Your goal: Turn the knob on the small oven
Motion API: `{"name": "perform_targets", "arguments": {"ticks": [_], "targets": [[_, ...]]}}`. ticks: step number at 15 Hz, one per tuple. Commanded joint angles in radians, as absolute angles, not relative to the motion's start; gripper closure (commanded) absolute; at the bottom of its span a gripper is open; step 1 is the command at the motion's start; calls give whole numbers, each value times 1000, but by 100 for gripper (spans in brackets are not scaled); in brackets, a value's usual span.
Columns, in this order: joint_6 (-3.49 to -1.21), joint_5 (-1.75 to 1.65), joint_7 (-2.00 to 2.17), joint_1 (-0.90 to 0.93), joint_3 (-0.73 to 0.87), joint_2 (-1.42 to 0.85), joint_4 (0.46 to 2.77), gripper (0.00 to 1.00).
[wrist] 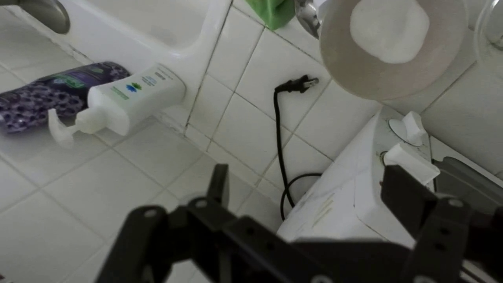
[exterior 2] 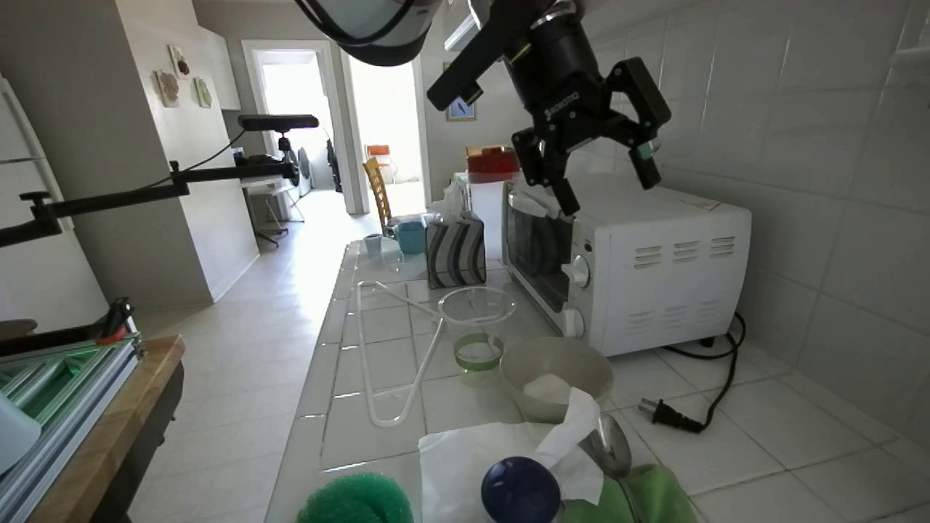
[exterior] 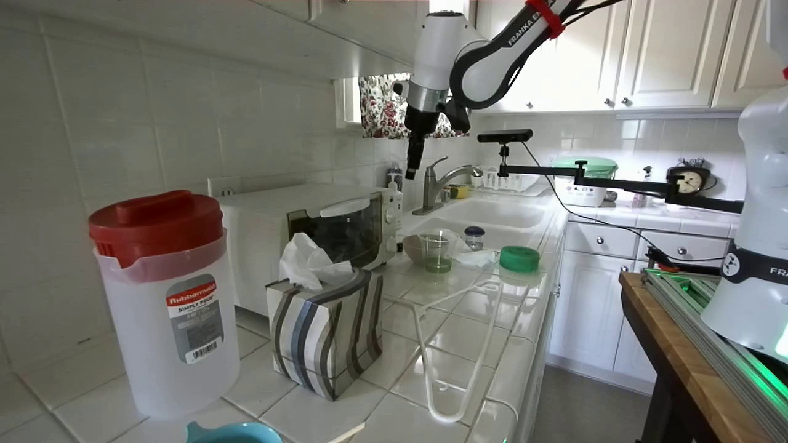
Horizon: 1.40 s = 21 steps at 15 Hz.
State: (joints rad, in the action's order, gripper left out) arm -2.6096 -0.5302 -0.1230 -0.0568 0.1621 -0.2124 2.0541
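Note:
The small oven [exterior: 261,212] is a white box with a dark glass front on the tiled counter. In an exterior view its right end [exterior 2: 668,283] shows, with an upper white knob [exterior 2: 577,271] and a lower knob [exterior 2: 572,322] on the front panel. The wrist view shows the oven [wrist: 334,200], the upper knob [wrist: 410,162] and the lower knob [wrist: 408,127]. My gripper [exterior 2: 609,192] is open and empty, pointing down, higher than the knobs near the oven's panel end. It also shows in an exterior view [exterior: 411,172] and the wrist view [wrist: 308,177]. One finger hides part of the panel.
A red-lidded jug [exterior: 172,307] and a tissue box [exterior: 326,332] stand near the oven. A bowl [exterior 2: 556,370], a clear cup [exterior 2: 477,327] and a white hanger frame [exterior 2: 396,356] lie before it. A black cord [exterior 2: 716,407] trails behind. A faucet [exterior: 437,184] rises beyond.

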Motion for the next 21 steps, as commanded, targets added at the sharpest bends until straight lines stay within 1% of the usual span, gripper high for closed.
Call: {"name": "perform_targets", "arguments": {"ticks": [1,16,21], "targets": [[-2588,-580,-87,-36,160,-219,2046,0],[-2573,-661,42,9,153,-265,2044,0],[-2583,-627,9,-1,141,-262,2054,0]]}}
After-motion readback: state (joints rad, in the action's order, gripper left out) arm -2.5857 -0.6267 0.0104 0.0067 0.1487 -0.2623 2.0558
